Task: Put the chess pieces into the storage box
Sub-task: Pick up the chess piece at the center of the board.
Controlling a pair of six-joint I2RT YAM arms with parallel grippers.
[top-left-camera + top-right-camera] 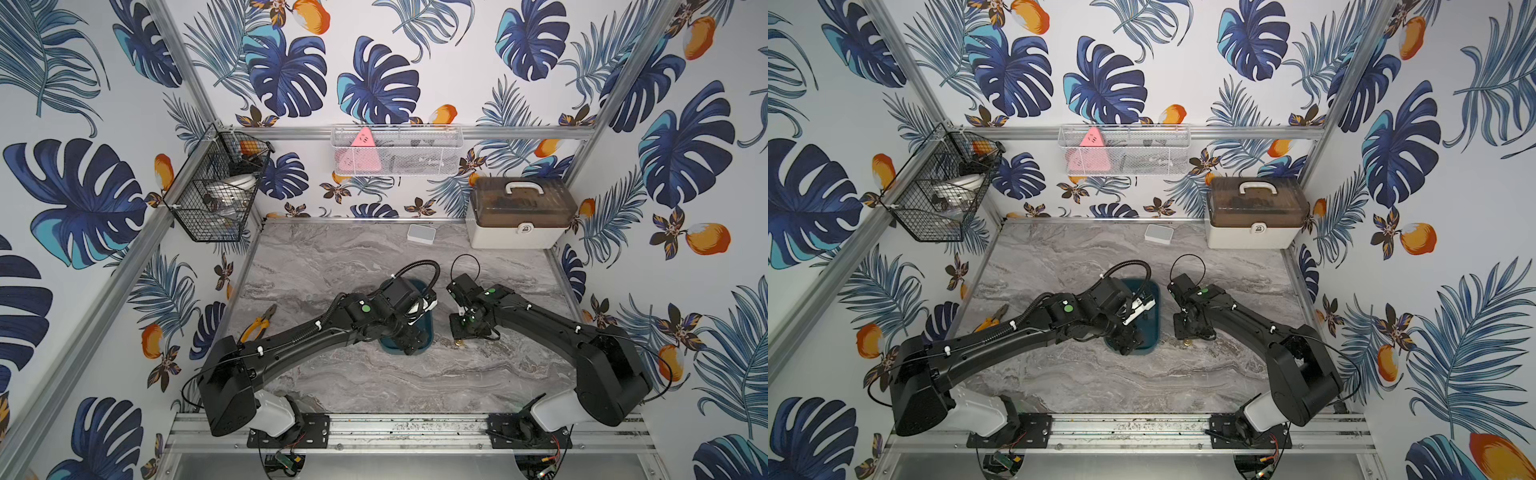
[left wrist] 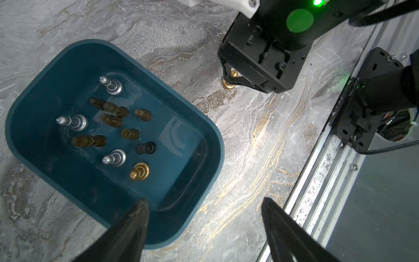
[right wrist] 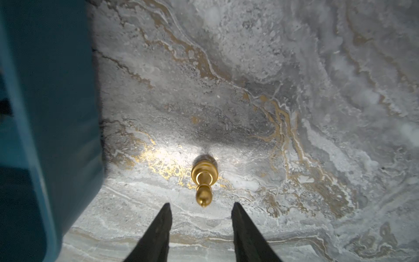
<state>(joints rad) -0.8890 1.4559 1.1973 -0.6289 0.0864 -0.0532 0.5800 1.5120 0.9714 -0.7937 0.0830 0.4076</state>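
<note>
Item: gold chess piece [image 3: 204,179]. Only one seen outside the storage box [image 2: 68,59]; stands upright on marble tabletop [image 3: 294,79], close beside box.
Other chess pieces [image 2: 111,120]: inside box, approx a dozen, all standing.
Status, right gripper [image 3: 201,204]: jaws apart, nothing held, one finger each side of piece's narrow top. Hard to tell if tips are low enough yet.
Status, left gripper [image 2: 204,200]: spread wide, empty, above box's corner.
Risks: off-centre squeeze tips piece and it rolls off. Slick thin neck may slip out on lift. Left gripper above box crowds the drop path, so arms may clash. Carried piece may clip box rim.
</note>
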